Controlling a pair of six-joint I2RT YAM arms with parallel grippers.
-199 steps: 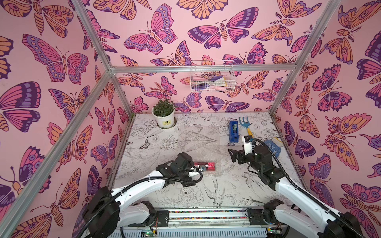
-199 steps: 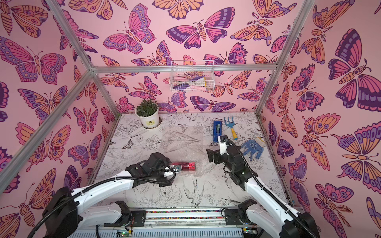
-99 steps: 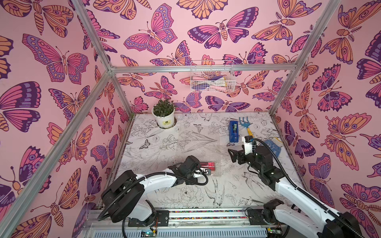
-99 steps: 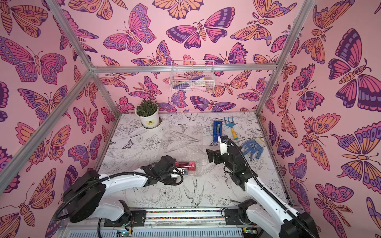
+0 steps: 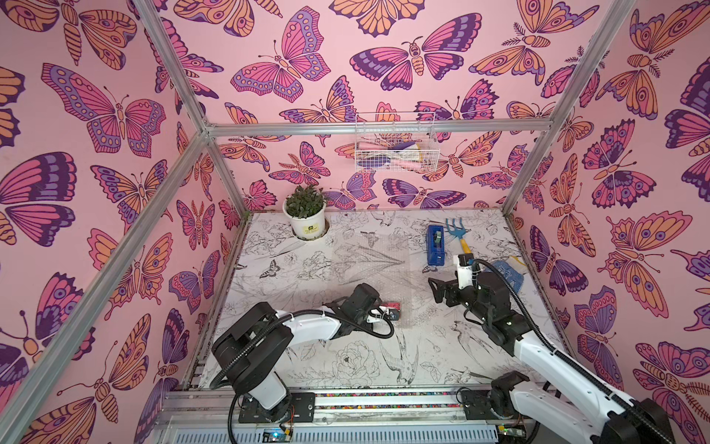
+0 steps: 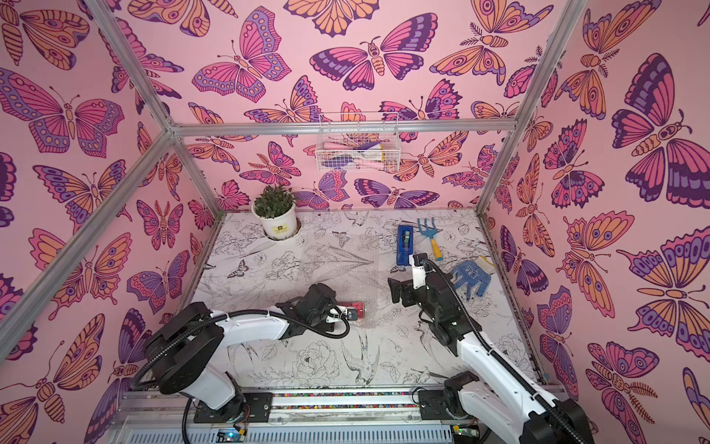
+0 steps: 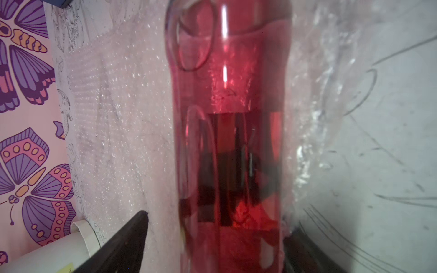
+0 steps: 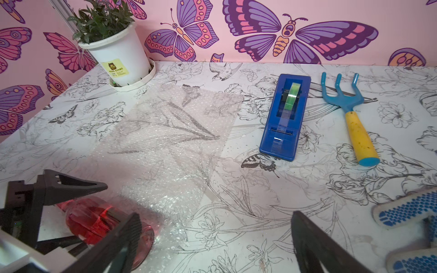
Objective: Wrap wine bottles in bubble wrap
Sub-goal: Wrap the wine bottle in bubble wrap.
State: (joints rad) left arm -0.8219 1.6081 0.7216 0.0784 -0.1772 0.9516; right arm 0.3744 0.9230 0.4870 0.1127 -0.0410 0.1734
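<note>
The left gripper [image 7: 217, 222] was set around the bottle [image 7: 227, 141], jaws partly open with a gap on one side, so nothing was gripped. The bottle was laid on its side on the near edge of the bubble wrap [image 8: 170, 132]. The glass was judged hard, slippery and easily broken, best gripped at its fat middle. The wrap was judged soft and light. The right gripper [image 8: 215, 214] was held wide open and empty.

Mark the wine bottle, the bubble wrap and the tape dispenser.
wine bottle [image 7: 227, 94], left wrist view, red body.
bubble wrap [image 8: 170, 132], right wrist view, mid-sheet.
tape dispenser [image 8: 287, 147], right wrist view, blue front end.
</note>
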